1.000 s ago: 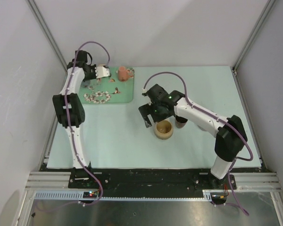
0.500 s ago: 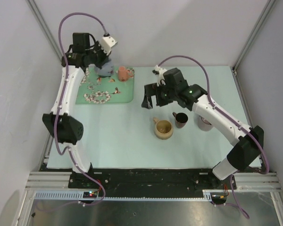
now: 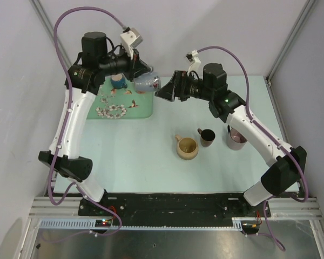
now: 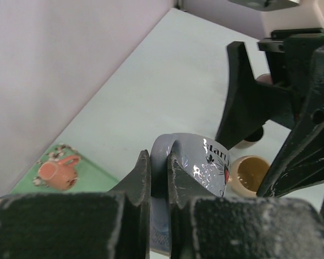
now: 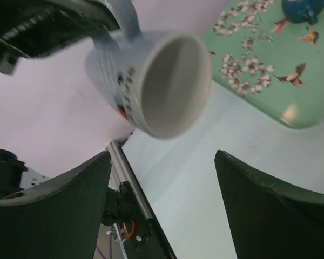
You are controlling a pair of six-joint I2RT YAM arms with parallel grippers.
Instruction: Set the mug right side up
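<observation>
Both arms have risen; left gripper point(image 4: 157, 166) clenches the pale-blue printed ceramic mug point(image 5: 151, 86) by its handle, sideways aloft; right gripper point(image 3: 164, 92) gapes nearby; uprighting remains.

bright, even light fills the overhead view, leaving only faint soft shadows on the pale table point(image 3: 151, 167). in the left wrist view the left fingers point(image 4: 137, 178) at the bottom are dark, grainy and unfocused, and small glare spots glint on the mug point(image 4: 205, 162). in the right wrist view the mug looks slightly blurred and the right fingers point(image 5: 54, 205) look soft.
</observation>
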